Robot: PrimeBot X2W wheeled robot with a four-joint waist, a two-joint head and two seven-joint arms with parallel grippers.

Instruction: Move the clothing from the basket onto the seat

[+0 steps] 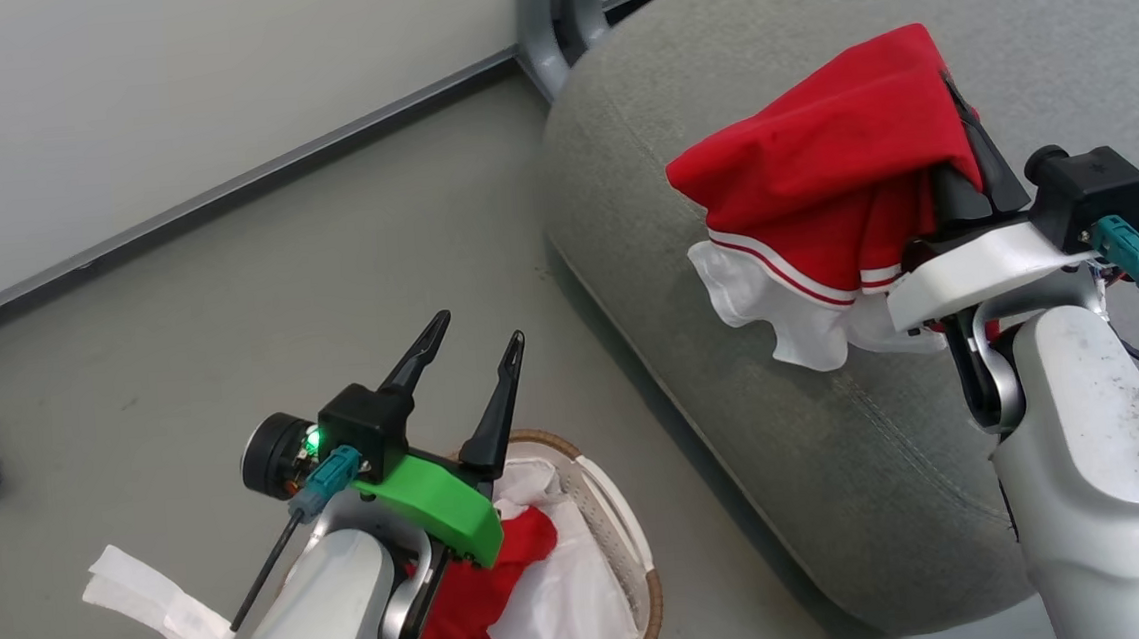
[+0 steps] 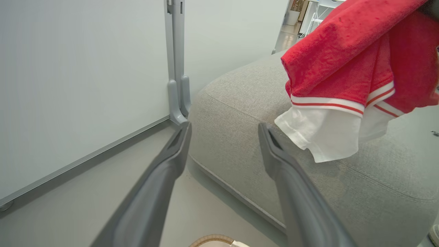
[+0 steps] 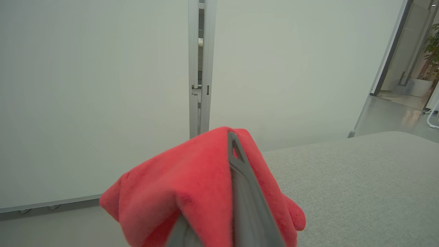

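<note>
At upper right, the right tool (image 1: 961, 117) pinches a red shirt (image 1: 819, 162) over the seat (image 1: 790, 464); a second shirt (image 1: 469, 607) lies in the basket (image 1: 655, 604); the left tool (image 1: 476, 341) is spread.

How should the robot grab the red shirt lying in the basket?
Pinch the bunched red fold of the shirt near the middle of the basket, coming straight down from above. The basket walls block the sides, and that crumpled fold looks raised, so the open left gripper could probably close on it.
</note>
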